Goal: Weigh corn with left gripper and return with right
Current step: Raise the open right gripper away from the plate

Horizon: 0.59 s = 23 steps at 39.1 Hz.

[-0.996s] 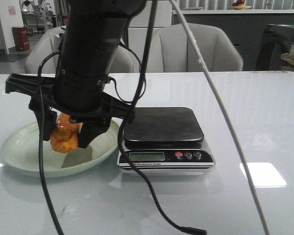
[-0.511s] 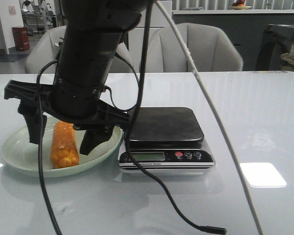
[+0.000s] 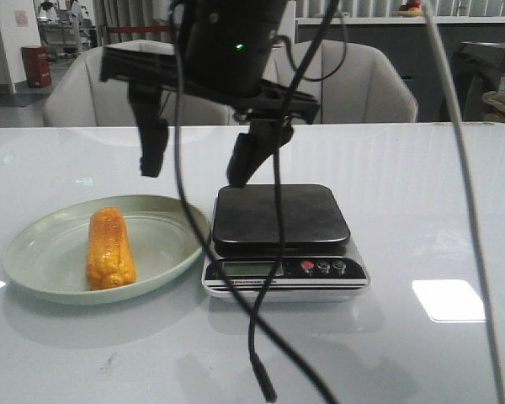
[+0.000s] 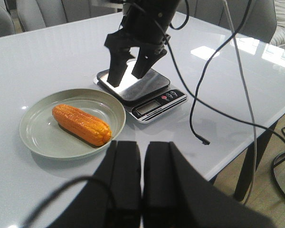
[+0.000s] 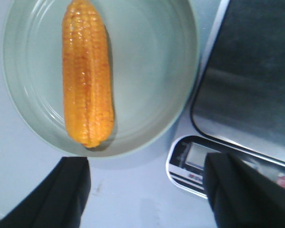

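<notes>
Now the corn (image 3: 109,249) lies in the green plate (image 3: 34,278), beside the scale (image 3: 282,231). Your right gripper (image 3: 199,156) hangs wide open and empty above them. Your left gripper (image 4: 141,173) is pressed together, and the corn lies crosswise ahead of it.

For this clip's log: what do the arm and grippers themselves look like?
Both are matte black. The right gripper has a wide crossbar with two angular, tapering fingers and a small green light on the round wrist housing above. Thin black cables and a pale grey cable hang beside it. The left gripper shows two flat, blocky black fingers.
</notes>
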Tool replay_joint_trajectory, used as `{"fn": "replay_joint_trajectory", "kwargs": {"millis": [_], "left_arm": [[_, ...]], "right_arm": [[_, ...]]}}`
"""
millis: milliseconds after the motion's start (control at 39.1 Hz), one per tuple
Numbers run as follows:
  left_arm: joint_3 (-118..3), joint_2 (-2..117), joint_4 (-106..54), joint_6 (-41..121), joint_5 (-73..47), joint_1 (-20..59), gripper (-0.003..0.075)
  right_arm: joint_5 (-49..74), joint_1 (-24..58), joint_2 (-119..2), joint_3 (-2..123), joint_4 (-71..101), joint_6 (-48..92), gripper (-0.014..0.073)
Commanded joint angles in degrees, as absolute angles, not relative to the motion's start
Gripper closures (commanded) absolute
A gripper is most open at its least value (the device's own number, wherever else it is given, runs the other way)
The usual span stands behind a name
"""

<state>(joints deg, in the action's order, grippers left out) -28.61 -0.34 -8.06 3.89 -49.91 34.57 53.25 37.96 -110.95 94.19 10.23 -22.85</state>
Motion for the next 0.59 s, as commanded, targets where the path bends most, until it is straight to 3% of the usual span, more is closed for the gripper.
{"fn": "replay_joint_trajectory", "kwargs": {"millis": [0, 230, 562], "left_arm": [[-29.89, -1.51, -8.58, 3.9, -45.43, 34.4, 0.0607], [-29.89, -1.51, -8.58, 3.9, -45.43, 34.4, 0.0607], [-29.89, -1.51, -8.58, 3.9, -45.43, 34.4, 0.0607]], "right_arm": [[56.34, 34.28, -105.58, 96.16, 15.19, -14.03, 0.0004], [63.28, 27.47, -102.43, 95.07, 17.75, -3.45, 0.0004], [57.08, 19.33, -88.95, 79.53, 17.63, 4.15, 0.0004]]}}
